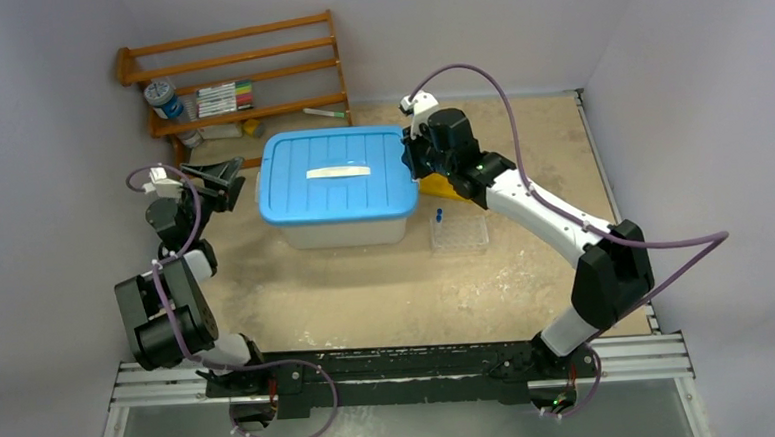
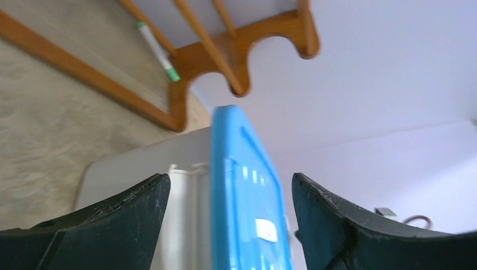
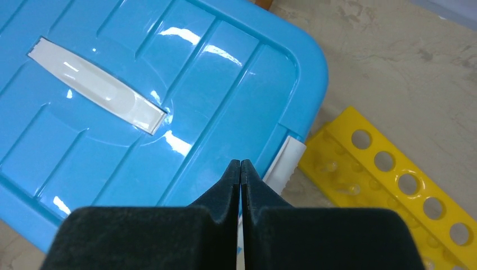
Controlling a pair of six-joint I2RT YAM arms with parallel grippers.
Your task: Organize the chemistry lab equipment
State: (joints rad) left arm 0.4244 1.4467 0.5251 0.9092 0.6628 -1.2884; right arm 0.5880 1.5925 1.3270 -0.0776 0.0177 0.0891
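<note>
Left pincer [image 2: 230,185] stands apart at the blue-lidded box's [image 1: 334,186] left end. Right pincer [image 3: 241,169], pressed together, hovers over the box's right latch [image 3: 284,163]. The thin blue-ended tube [image 1: 439,216] lies just right of the box, at a clear tray's [image 1: 464,234] edge.

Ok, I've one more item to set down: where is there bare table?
Widest bare patch: the table in front of the blue-lidded bin, between the two arms' bases. Also the far right corner beyond the right arm. Crowded: the bin's right side, with yellow rack and clear tray, and the wooden rack back left.
</note>
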